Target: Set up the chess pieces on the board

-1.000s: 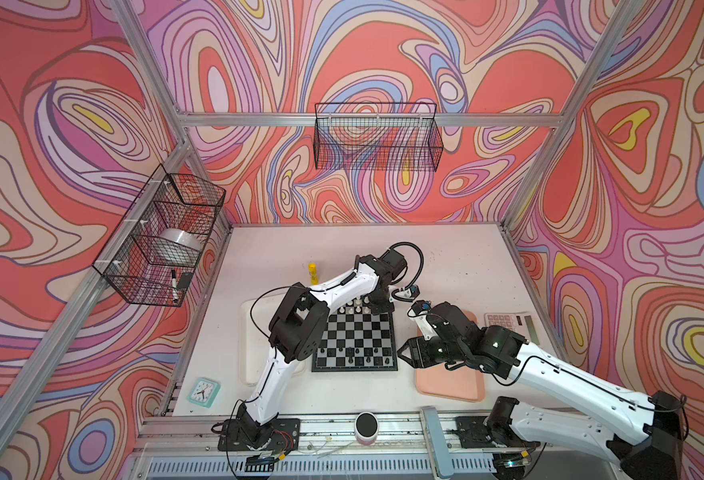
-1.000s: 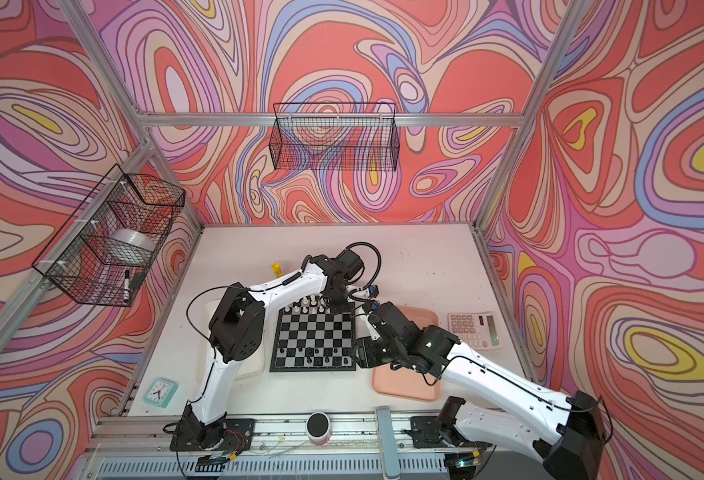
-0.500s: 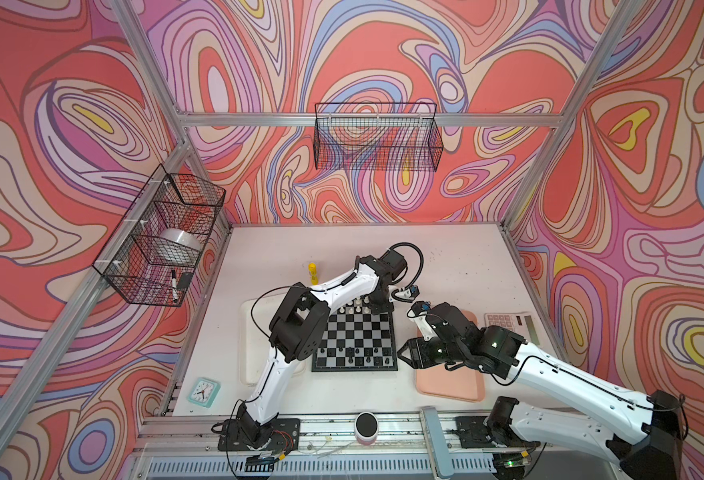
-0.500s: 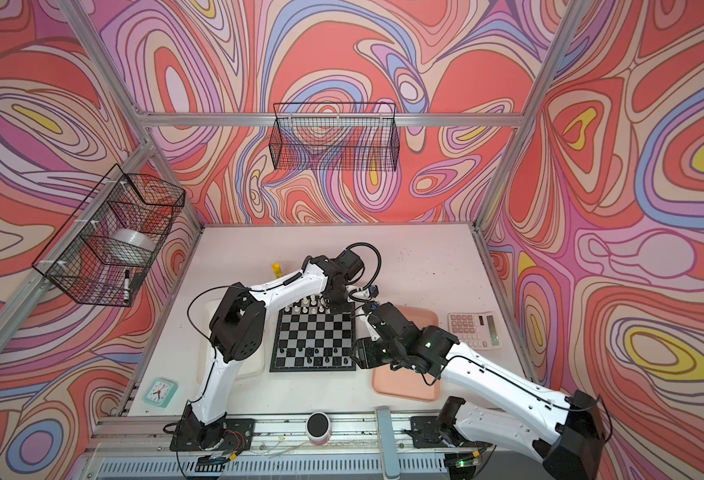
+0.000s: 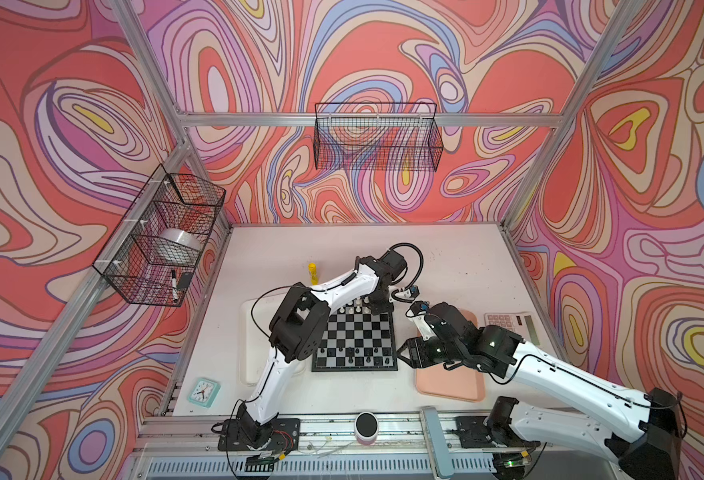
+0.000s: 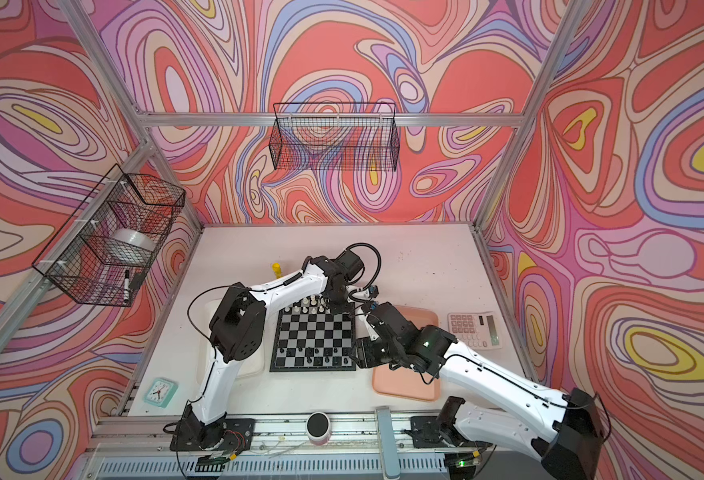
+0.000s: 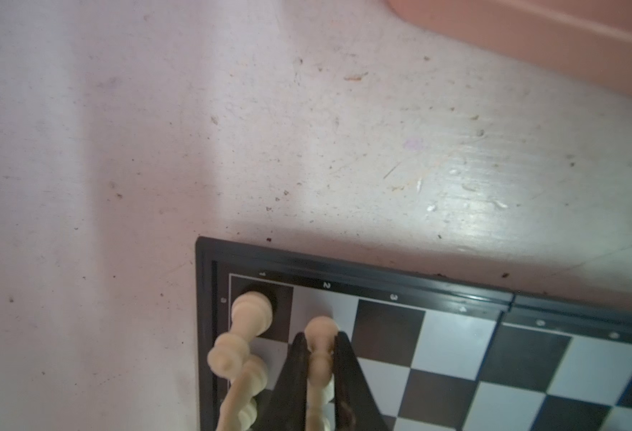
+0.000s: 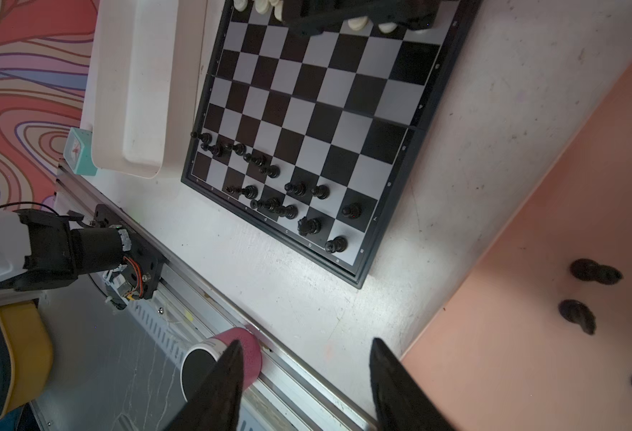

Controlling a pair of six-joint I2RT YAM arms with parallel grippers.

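The board [image 5: 358, 332] [image 6: 312, 332] lies mid-table, black and silver checks. Cream chess pieces [image 5: 352, 309] stand along its far edge and black ones [image 5: 350, 353] [image 8: 269, 171] on its two near rows. My left gripper [image 5: 377, 309] [image 6: 335, 307] is at the board's far right corner. In the left wrist view it [image 7: 318, 336] is shut on a cream piece [image 7: 320, 328] standing on a silver square, beside other cream pieces [image 7: 251, 309]. My right gripper [image 5: 402, 353] [image 8: 305, 341] hangs open and empty by the board's near right corner. Three black pieces [image 8: 594, 270] lie in the pink tray [image 8: 568, 186].
The pink tray [image 5: 450, 384] sits right of the board and a whitish tray [image 5: 250, 365] left of it. A yellow glue stick [image 5: 312, 272] stands behind, a calculator [image 5: 512, 326] at the right. A clock [image 5: 203, 391] and a pink-and-black cylinder [image 5: 366, 424] are near the front rail.
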